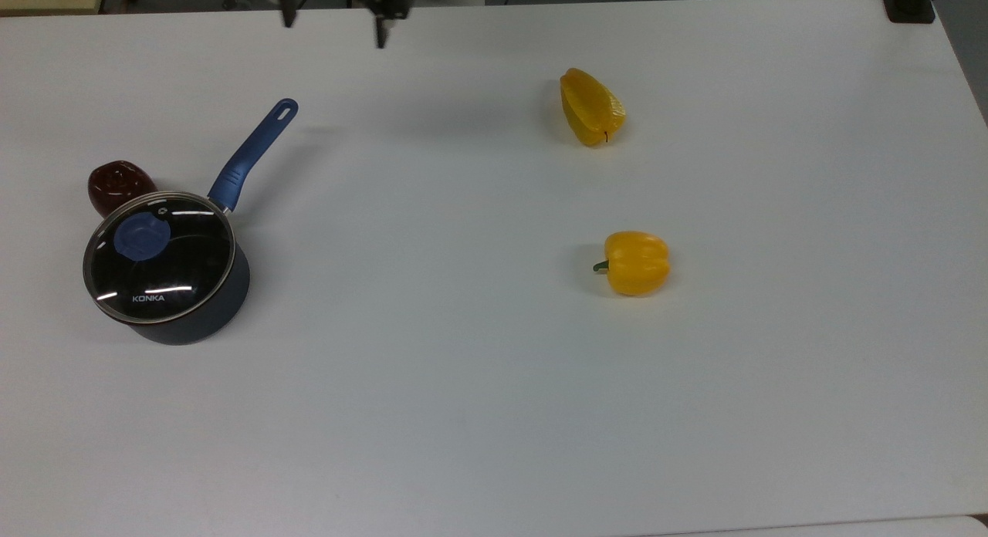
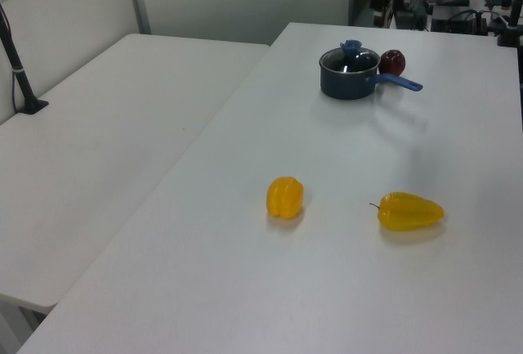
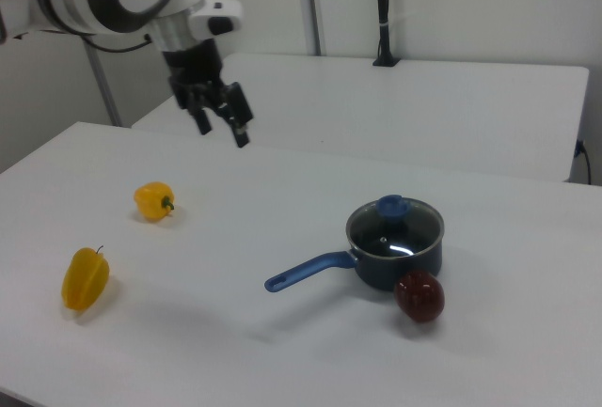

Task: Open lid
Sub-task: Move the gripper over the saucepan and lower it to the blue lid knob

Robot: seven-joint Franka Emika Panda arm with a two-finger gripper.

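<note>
while lid [image 1: 158, 257] lies flat on saucepan [image 1: 193, 321], knob [image 1: 139, 237] upward

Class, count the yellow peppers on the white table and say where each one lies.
2. In the top view, one yellow pepper lies toward the far edge, right of centre; the other yellow pepper lies nearer, just below it in the picture. Both sit well apart from the saucepan.
</note>
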